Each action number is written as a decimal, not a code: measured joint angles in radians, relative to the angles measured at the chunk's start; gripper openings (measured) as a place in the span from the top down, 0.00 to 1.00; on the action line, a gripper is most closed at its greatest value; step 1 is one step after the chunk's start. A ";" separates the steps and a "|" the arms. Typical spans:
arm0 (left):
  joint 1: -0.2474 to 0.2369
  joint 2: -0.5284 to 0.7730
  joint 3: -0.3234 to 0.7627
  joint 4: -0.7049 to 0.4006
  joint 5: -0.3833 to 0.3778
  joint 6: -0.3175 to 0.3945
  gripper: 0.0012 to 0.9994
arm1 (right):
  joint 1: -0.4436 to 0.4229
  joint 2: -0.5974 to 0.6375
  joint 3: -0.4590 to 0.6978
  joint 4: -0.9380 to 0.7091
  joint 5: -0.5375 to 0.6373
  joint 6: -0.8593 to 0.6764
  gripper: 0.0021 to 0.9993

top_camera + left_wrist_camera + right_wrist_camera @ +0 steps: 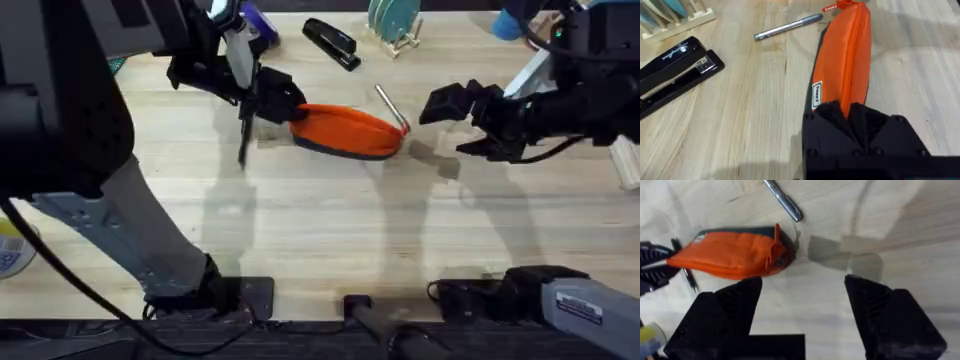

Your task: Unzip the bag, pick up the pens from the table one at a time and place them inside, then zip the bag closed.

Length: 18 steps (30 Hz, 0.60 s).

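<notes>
- You have the bag (347, 130) held lengthwise above the table (320, 230), in the far half and roughly midway between the left and right edges, its navy base turned toward the near edge.
- Your silvery-grey pen (390, 106) lies slanted just beyond the bag's right end, grey tip nearest the fabric; whether it touches is unclear.
- The dark pen (243, 140) lies on the wood at the bag's left end, right beside the left gripper.
- A black stapler (331, 43) sits near the far edge, well apart from the bag, with a wooden rack holding teal discs (393, 25) beside it.
- Your left gripper (278, 102) is at the bag's left end; the left wrist view shows its black fingers (840, 120) clamped together on the orange fabric there.
- The left arm comes in from the far-left side and crosses over the table's left part.
- Your right gripper (470, 125) hangs right of the bag's right end, apart from it, its black fingers (880, 310) spread wide with nothing between them.
- The right arm stretches in from the right edge.
- You have bare wood across the whole near half of the table, and a clear strip between the right gripper and the bag.
</notes>
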 joint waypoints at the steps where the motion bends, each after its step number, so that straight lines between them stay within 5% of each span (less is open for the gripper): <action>1: 0.000 0.000 0.000 0.000 0.000 0.000 0.96 | 0.000 0.000 -0.010 0.018 -0.001 0.007 0.00; 9: 0.000 0.000 0.000 0.000 0.000 -0.002 0.96 | 0.000 0.026 -0.050 0.145 -0.086 0.023 0.00; 18: 0.000 0.000 0.000 0.000 0.000 -0.002 0.96 | 0.000 0.199 -0.052 0.269 -0.216 -0.052 0.00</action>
